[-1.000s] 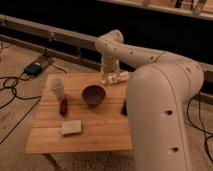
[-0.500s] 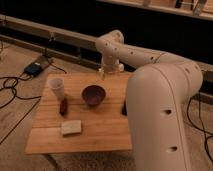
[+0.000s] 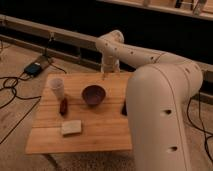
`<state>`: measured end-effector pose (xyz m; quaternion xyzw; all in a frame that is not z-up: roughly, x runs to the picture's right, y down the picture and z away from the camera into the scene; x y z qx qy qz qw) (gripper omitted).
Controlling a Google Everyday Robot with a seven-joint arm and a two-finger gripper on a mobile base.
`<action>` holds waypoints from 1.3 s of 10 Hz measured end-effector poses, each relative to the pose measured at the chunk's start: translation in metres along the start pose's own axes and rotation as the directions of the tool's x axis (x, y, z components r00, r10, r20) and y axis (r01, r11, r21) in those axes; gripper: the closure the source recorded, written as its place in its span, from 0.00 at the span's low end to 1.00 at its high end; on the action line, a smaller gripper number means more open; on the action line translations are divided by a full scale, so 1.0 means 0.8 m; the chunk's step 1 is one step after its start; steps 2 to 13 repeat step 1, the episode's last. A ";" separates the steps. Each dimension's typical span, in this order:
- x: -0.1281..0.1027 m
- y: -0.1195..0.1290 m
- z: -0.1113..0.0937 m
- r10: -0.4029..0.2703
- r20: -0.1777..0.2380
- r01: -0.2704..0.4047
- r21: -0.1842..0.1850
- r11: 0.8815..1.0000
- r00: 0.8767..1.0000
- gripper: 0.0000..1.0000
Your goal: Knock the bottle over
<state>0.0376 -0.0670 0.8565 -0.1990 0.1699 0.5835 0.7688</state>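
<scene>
as the gripper (image 3: 105,74) hangs at the far edge of the table (image 3: 102,131) | camera view: how wide it stands cannot be told; bottle not made out, no longer on the table top | white cup (image 3: 57,88) and bowl (image 3: 93,95) apart | advice: find the bottle before any push

Bottle: small, slim and pale (image 3: 104,75), no longer made out
Place: no longer seen on the desk; earlier it lay by the far edge
Pose: lay on its side earlier; how it lies now cannot be told
Contact: the claw (image 3: 107,70) hangs over bare desk, just above the far edge; no bottle seen beneath it; touching the bottle or not cannot be told
</scene>
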 end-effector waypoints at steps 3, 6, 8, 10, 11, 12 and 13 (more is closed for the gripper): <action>0.000 0.000 0.000 0.000 0.000 0.000 0.000 1.000 1.000 0.35; 0.000 0.000 0.000 0.000 0.000 0.000 0.000 1.000 1.000 0.35; 0.000 0.000 0.000 0.000 0.000 0.000 0.000 1.000 1.000 0.35; 0.000 0.000 0.000 0.000 0.000 0.000 0.000 1.000 1.000 0.35; 0.000 0.000 0.000 0.000 0.000 0.000 0.000 1.000 1.000 0.35; 0.000 0.000 0.000 0.000 0.000 0.000 0.000 1.000 1.000 0.35; 0.000 0.000 0.000 0.000 0.000 0.000 0.000 1.000 1.000 0.35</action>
